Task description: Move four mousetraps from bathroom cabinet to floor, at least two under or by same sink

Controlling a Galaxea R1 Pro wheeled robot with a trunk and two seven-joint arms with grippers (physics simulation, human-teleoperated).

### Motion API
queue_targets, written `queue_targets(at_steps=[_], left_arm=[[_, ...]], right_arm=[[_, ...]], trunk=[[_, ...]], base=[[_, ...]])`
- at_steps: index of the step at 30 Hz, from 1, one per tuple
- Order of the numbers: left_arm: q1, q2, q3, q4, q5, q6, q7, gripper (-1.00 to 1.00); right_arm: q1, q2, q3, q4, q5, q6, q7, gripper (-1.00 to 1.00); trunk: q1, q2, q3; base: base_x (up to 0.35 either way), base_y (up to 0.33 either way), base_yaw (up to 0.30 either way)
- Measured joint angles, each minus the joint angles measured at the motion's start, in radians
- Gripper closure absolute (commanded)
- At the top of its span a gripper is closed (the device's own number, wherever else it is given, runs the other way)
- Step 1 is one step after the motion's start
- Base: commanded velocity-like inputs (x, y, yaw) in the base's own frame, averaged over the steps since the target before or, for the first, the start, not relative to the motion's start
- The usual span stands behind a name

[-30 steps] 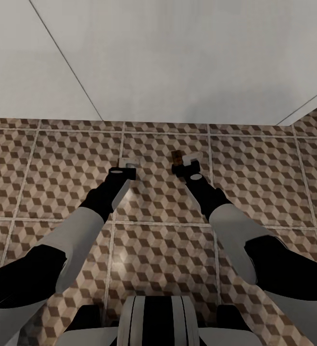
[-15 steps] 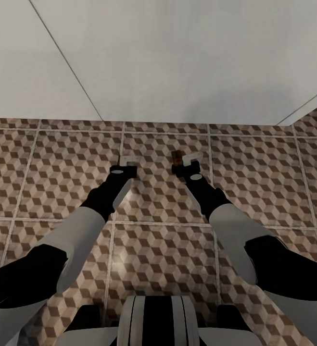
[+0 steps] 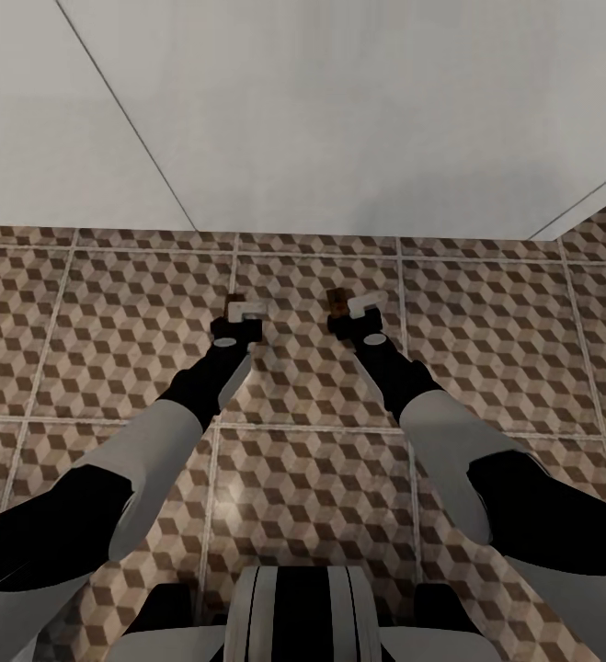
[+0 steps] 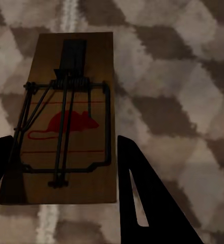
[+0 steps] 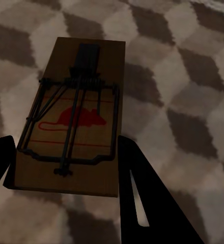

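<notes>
Our left gripper (image 4: pixel 66 168) and right gripper (image 5: pixel 66 168) each hold a mousetrap (image 4: pixel 66 117) (image 5: pixel 74 122) between clamped jaws, low over the bathroom floor (image 3: pixel 486 322).

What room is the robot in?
Probably a bathroom, though nothing settles it: a cube-patterned tiled floor meets a big plain white surface, and each gripper holds a mousetrap low over the tiles.

Soft even light; blurry, coarse wrist renders.
</notes>
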Motion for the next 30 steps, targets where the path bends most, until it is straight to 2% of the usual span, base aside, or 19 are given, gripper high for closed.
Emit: queue_targets(at_steps=[7,12,15,19,23,30], left_arm=[[0.000,-0.001,-0.032,0.049,0.000,-0.116,-0.001,1.00],[-0.001,0.001,-0.089,0.056,-0.001,-0.198,-0.001,1.00],[-0.001,0.001,-0.130,0.089,0.000,-0.240,-0.001,1.00],[-0.001,0.001,-0.143,0.106,0.000,-0.273,-0.001,1.00],[-0.001,0.001,-0.148,0.115,0.001,-0.335,-0.001,1.00],[0.000,0.003,-0.150,0.115,0.001,-0.366,-0.001,1.00]], right_arm=[[0.000,0.000,0.000,0.004,0.000,-0.021,0.001,1.00],[0.000,0.000,0.001,0.015,0.000,-0.057,0.002,1.00],[0.000,0.000,0.001,0.026,0.002,-0.067,0.002,1.00],[0.000,0.000,0.002,0.031,0.002,-0.071,0.002,1.00],[0.000,0.000,0.002,0.033,0.002,-0.072,0.002,1.00],[0.000,0.000,0.001,0.033,0.002,-0.075,0.002,1.00]], trunk=[[0.000,0.000,0.000],[0.000,0.000,0.000],[0.000,0.000,0.000],[0.000,0.000,0.000],[0.000,0.000,0.000],[0.000,0.000,0.000]], base=[[0.000,0.000,0.000],[0.000,0.000,0.000],[0.000,0.000,0.000],[0.000,0.000,0.000],[0.000,0.000,0.000],[0.000,0.000,0.000]])
